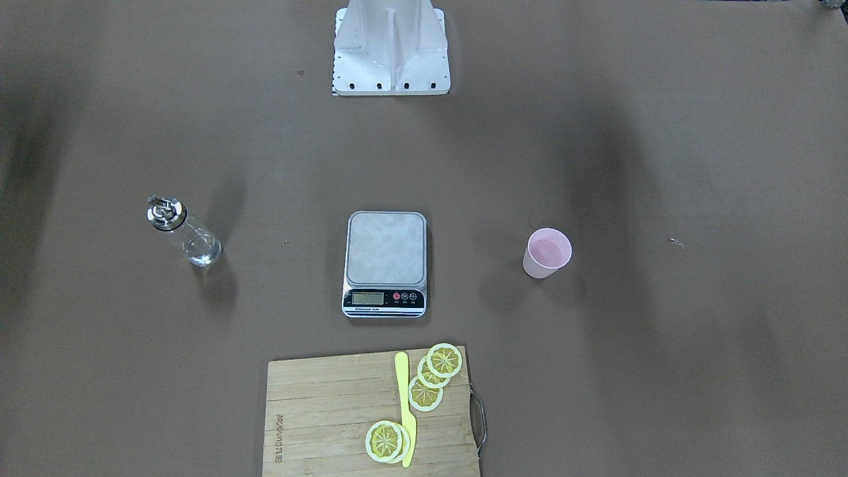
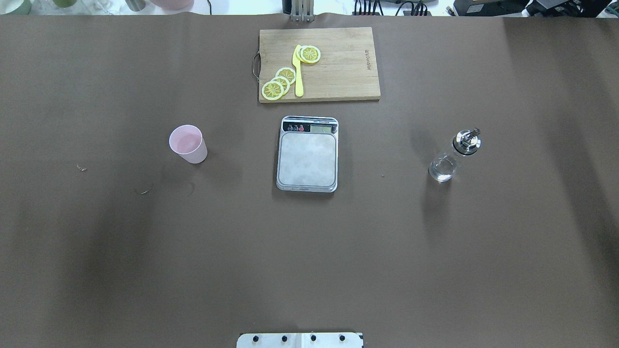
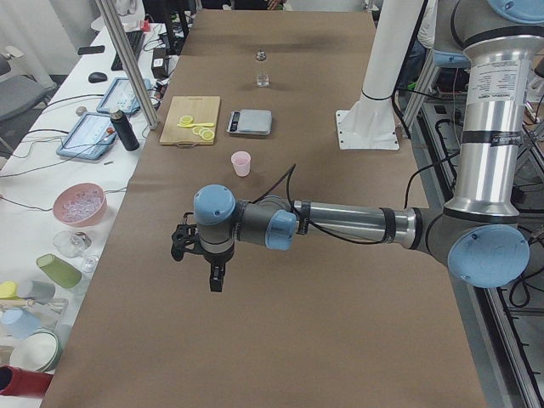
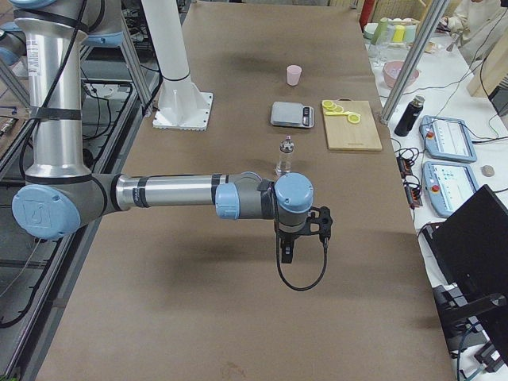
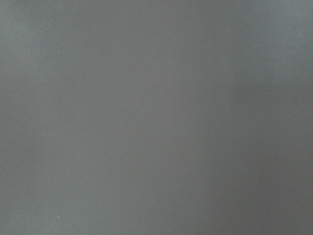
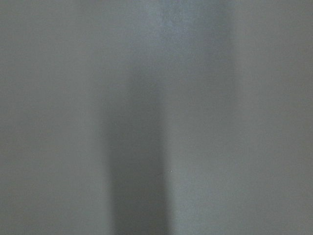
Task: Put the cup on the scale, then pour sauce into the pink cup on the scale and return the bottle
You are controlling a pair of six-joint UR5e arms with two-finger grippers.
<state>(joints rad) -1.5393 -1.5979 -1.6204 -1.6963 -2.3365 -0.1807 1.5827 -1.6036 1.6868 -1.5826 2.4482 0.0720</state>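
we find the cup point(image 2: 187, 143) well left of the scale point(image 2: 307, 153) and the bottle point(image 2: 452, 157) well right, probably one per arm; the finger spacing of the left gripper point(image 3: 212, 276) and right gripper point(image 4: 287, 250) we cannot tell.

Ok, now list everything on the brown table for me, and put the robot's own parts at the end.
scale: one, silver-grey, centre of the table.
cup: one, pale pink, upright, robot's left of the scale.
bottle: one, clear glass, metal spout, robot's right of the scale.
cutting board: one, wooden, beyond the scale.
lemon slices: five, yellow, on the board.
knife: one, yellow, on the board among the slices.
left gripper: one, black, over the table, state unclear.
right gripper: one, black, over the table, state unclear.
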